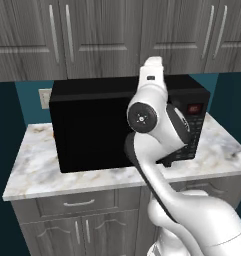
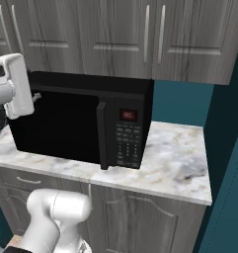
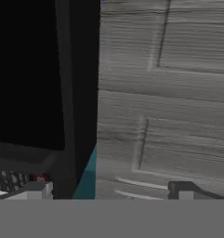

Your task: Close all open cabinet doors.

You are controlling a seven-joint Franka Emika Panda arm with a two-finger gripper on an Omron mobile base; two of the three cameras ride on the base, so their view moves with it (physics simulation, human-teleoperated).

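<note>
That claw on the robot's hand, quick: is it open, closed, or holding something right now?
Gripper: open, holding nothing; its two fingertips stand wide apart, facing the microwave and cabinet doors.

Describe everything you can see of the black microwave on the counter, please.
The microwave is a glossy black box standing upright on the marble counter, below the grey cabinet doors. Its dark door looks shut. At the right side of the front there is a control panel with a small red display and rows of buttons. Its back is close to the teal wall. The white arm passes in front of it; contact cannot be judged.
</note>
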